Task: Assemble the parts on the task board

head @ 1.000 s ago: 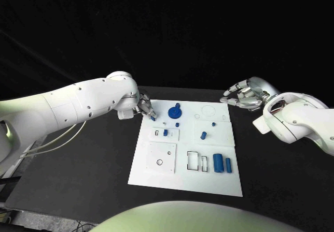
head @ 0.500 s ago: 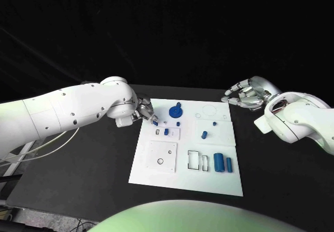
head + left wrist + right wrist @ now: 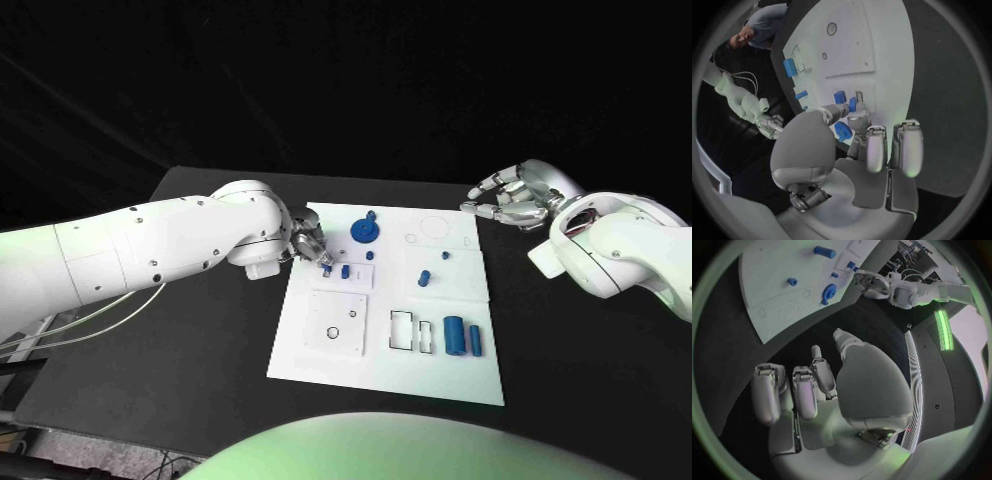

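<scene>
Left hand [image 3: 306,243] pinches a small blue part [image 3: 852,104] over the task board [image 3: 433,378] (its upper-left area); the wrist view shows the pinch. Right hand [image 3: 508,203] hovers off the board's far right corner over the bench [image 3: 216,340], fingers curled, holding nothing.

We've got the task board [image 3: 433,375] mid-table [image 3: 173,340], long axis running away from the robot. Far end: round knobbed part [image 3: 364,232] left of centre. Behind the middle: two small parts [image 3: 346,270] on the left, one peg [image 3: 423,279] to their right. Near right: two long parts [image 3: 462,337] lying side by side. Left hand [image 3: 306,243] sits over the board's far-left edge, beside the two small parts. Right hand [image 3: 508,205] hangs off the far-right corner, clear of the board.
</scene>
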